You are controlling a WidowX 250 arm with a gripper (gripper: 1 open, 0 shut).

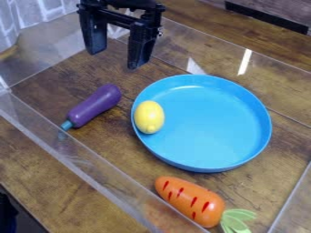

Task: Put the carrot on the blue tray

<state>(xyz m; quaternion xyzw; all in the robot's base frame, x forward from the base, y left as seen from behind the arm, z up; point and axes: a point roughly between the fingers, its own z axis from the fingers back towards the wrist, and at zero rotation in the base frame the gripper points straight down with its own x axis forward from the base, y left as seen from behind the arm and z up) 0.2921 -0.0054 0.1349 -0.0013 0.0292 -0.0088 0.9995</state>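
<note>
Gripper (122,47) is shown spread and empty, pointed down at the far side, well apart from the carrot (191,200) lying near the front beyond the tray (231,136). A long reach is required; the lemon (148,116) or eggplant (94,106) could be mistakenly grasped.

carrot (190,201): orange, lying flat, off tray | blue tray (231,136): round, upright

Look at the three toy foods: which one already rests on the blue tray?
The yellow lemon, on the blue tray's left edge; the eggplant and carrot lie on the table.
</note>
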